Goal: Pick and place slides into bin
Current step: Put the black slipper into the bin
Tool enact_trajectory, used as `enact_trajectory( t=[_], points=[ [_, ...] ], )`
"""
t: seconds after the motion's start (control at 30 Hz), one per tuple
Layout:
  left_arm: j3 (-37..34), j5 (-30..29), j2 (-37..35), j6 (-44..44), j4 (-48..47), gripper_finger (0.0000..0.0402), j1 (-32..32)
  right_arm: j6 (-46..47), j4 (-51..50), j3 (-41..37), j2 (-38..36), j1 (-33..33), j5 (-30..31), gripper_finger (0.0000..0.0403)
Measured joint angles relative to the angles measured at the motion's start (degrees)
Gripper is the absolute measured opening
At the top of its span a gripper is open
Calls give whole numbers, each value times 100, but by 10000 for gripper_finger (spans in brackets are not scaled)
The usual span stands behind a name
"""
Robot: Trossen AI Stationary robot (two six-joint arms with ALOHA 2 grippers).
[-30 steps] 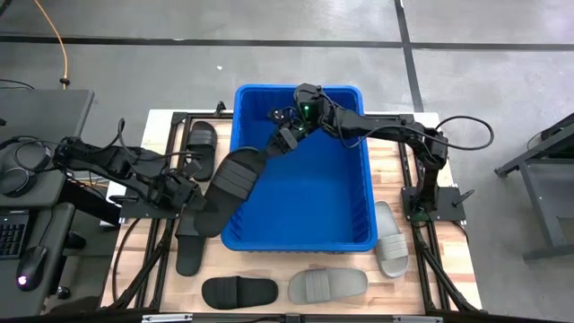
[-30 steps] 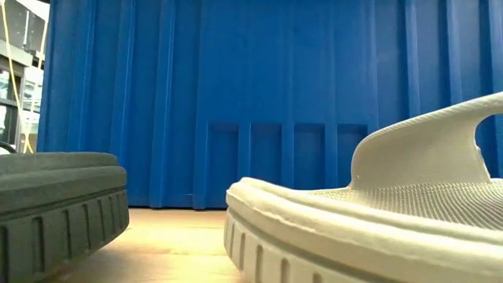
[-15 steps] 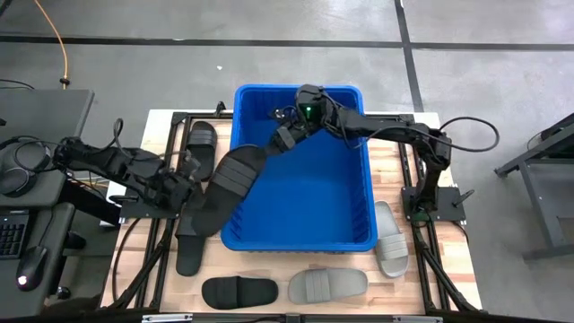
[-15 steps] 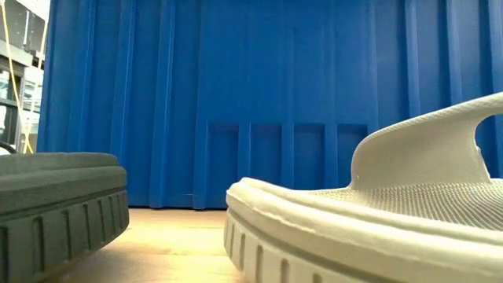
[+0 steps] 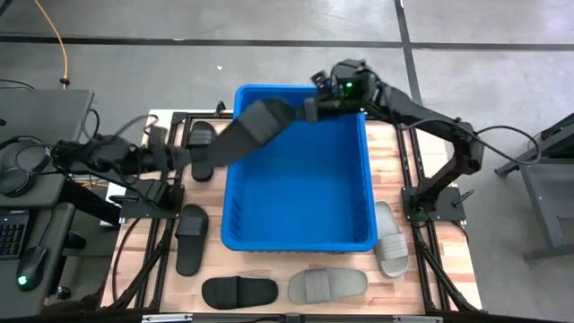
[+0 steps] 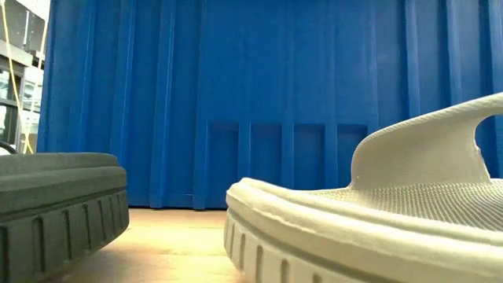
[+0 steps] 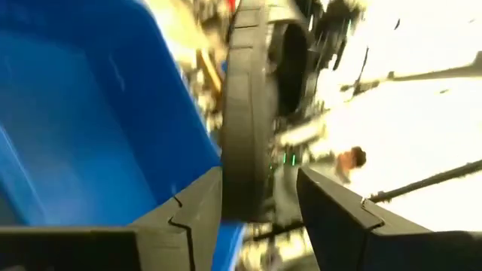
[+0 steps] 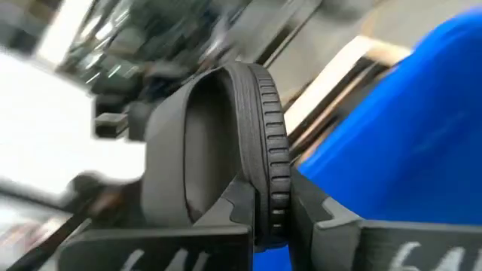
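A grey concrete floor point(image 5: 269, 54) fills the top of the high view, crossed by dark lines: one runs level near the top edge, another slants down from top centre. An orange cable point(image 5: 56, 36) curls at upper left. A dark desk point(image 5: 40, 117) stands at the left edge, with a keyboard point(image 5: 11, 235) and mouse point(image 5: 32, 265) at lower left. A grey table frame point(image 5: 543, 188) stands at the right edge. The wooden tabletop point(image 5: 399, 170) sits on a black frame.

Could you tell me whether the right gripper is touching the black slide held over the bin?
Touching: the right wrist view shows the right gripper pinching the black slide.
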Motion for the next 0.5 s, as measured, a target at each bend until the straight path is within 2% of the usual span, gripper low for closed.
enact_trajectory(
  t=[0.13, 0.3, 0.4, 0.5],
  points=[
    [-2, -509, -242, 520, 351, 161, -1, 68, -532, -7, -97, 98, 1519, 10],
    [-4, -787, -308, 1550, 1038, 161, -1, 860, -849, -9, -33, 402, 2848, 10],
    [-4, -807, -310, 1990, 1314, 161, -3, 1335, -728, -9, 143, 493, 3112, 10],
    [-4, -837, -310, 2046, 1388, 161, -3, 1883, -758, -9, 350, 472, 3036, 9]
  ],
)
